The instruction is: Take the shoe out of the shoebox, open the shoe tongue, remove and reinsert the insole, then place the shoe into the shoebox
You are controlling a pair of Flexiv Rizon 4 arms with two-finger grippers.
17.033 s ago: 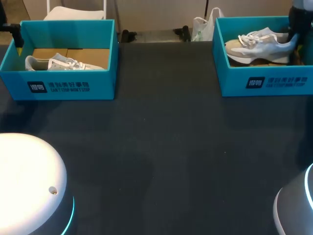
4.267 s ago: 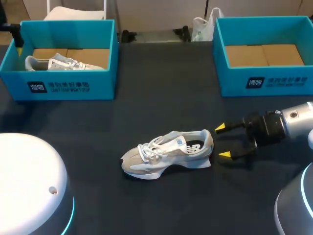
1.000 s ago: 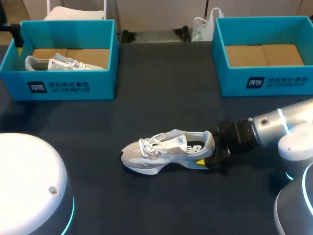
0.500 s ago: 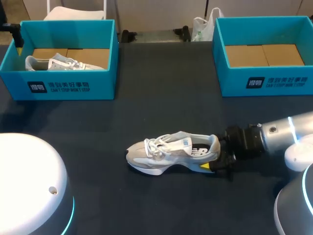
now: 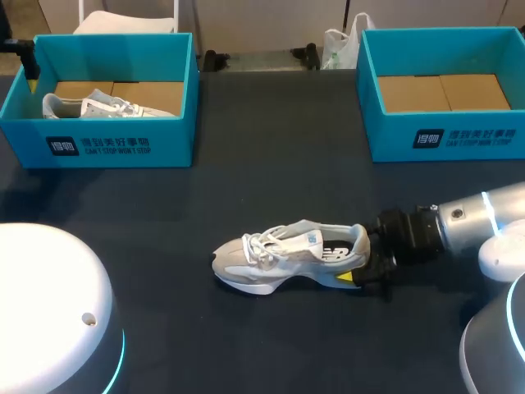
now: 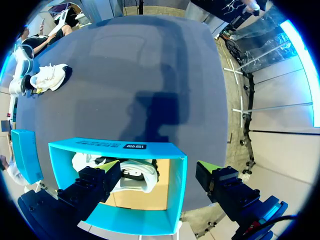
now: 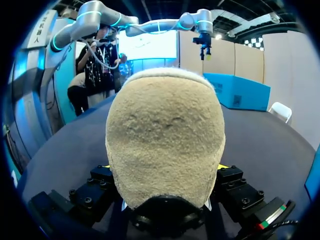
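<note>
Right hand (image 5: 361, 261) clenched on grey sneaker (image 5: 283, 256) heel, apparently both fingers touching. Sneaker sits upright at desk (image 5: 271, 180) centre, toe pointing left. Left hand (image 6: 156, 172) released, hovering above left shoebox (image 6: 125, 146) w/ second sneaker (image 6: 132, 172) inside.

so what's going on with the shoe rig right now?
The right gripper is shut on the heel of the shoe, which sits upright on the table, toe pointing toward the robot's left. The right shoebox is empty. The left gripper hangs open above the left shoebox, which holds a second shoe. The tongue does not look opened yet.
</note>
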